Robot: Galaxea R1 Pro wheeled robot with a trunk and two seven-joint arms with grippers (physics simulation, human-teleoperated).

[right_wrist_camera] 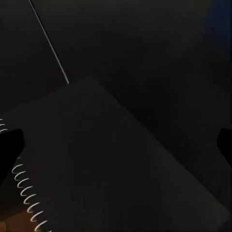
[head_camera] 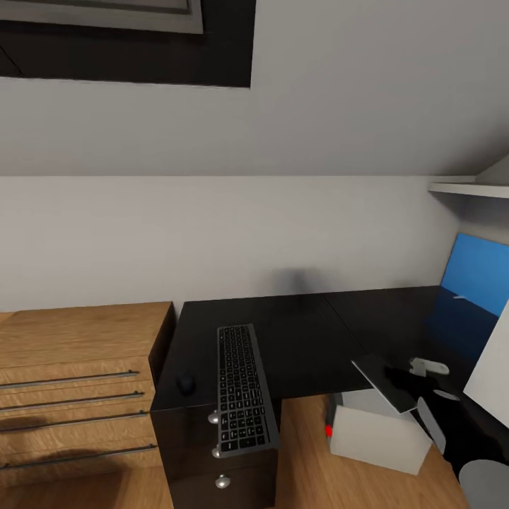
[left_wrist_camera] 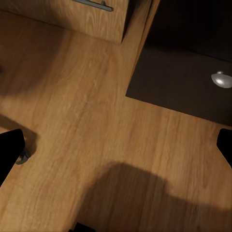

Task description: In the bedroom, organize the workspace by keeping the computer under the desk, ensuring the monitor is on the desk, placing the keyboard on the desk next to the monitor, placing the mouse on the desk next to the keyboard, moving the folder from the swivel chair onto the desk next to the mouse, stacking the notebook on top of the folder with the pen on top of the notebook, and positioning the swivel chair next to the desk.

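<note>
Notebook (right_wrist_camera: 111,159) placement on the desk (head_camera: 297,332) is judged in hand; stacking on the folder is required next. Both jaws are seen spread wide, nothing gripped.

The tabletop (head_camera: 297,332) is showing glossy black, and its drawer unit (head_camera: 212,459) is carrying round silver knobs. The keyboard (head_camera: 240,385) is looking black with dark grey keys, and the mouse (head_camera: 186,383) is showing black. The computer (head_camera: 378,438) is appearing grey-white with a red light. The chest of drawers (head_camera: 78,389) is showing light wood grain. The notebook (right_wrist_camera: 111,164) is showing dark grey with a white spiral binding.
</note>
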